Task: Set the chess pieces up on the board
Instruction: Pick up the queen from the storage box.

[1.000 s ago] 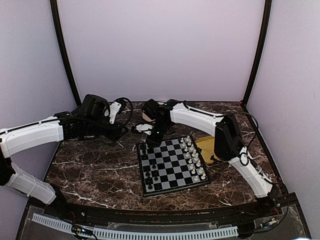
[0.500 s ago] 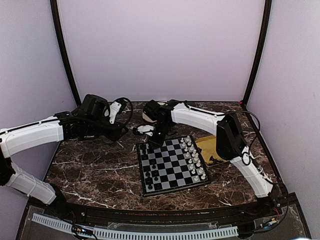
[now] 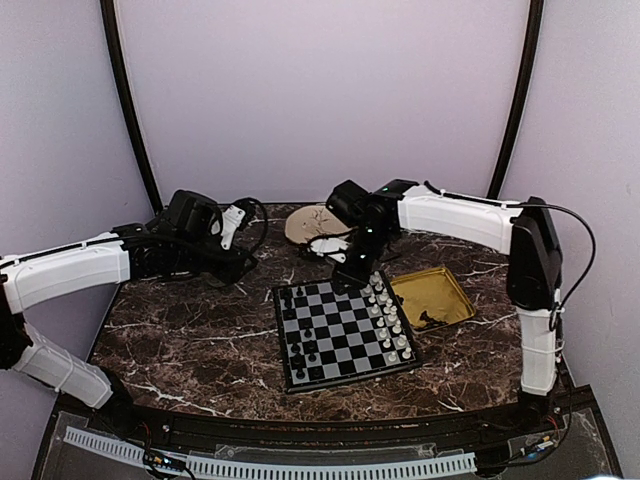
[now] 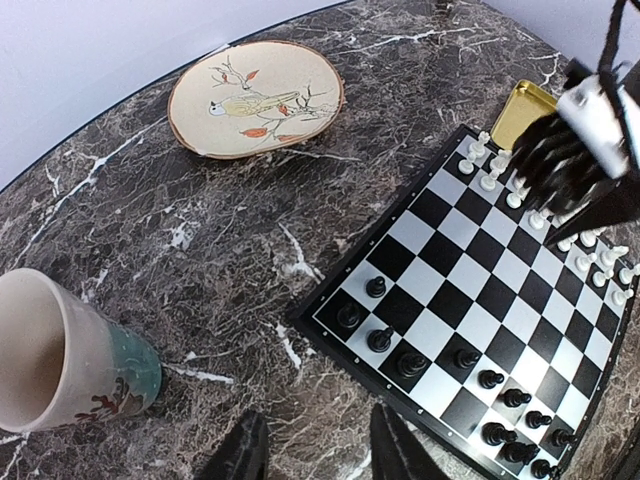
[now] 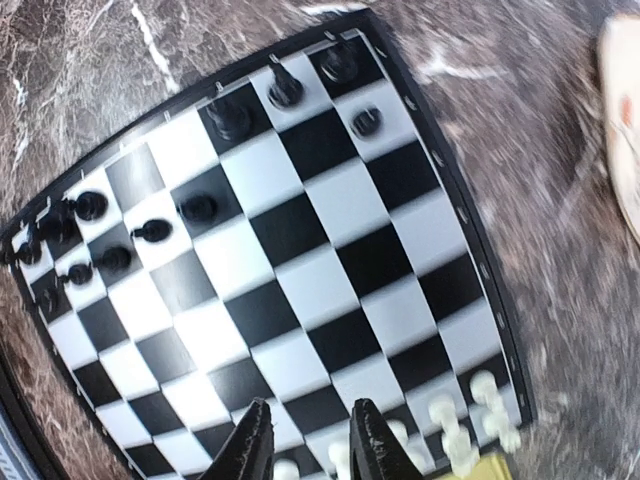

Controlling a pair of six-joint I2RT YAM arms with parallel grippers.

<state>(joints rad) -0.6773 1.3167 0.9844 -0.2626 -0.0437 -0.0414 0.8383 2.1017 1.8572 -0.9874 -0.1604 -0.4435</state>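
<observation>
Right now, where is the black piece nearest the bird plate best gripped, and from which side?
Probably by its upper part, from straight above. The black piece stands upright and small on the board, with free squares on most sides to close around it; a low sideways approach may tip it.

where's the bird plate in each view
Top external: bird plate at far middle, partly hidden.
Left wrist: near the top, left of centre.
Right wrist: a pale sliver cut off by the right edge.
Shared landmark: the board; the plate lies beyond its far edge.
</observation>
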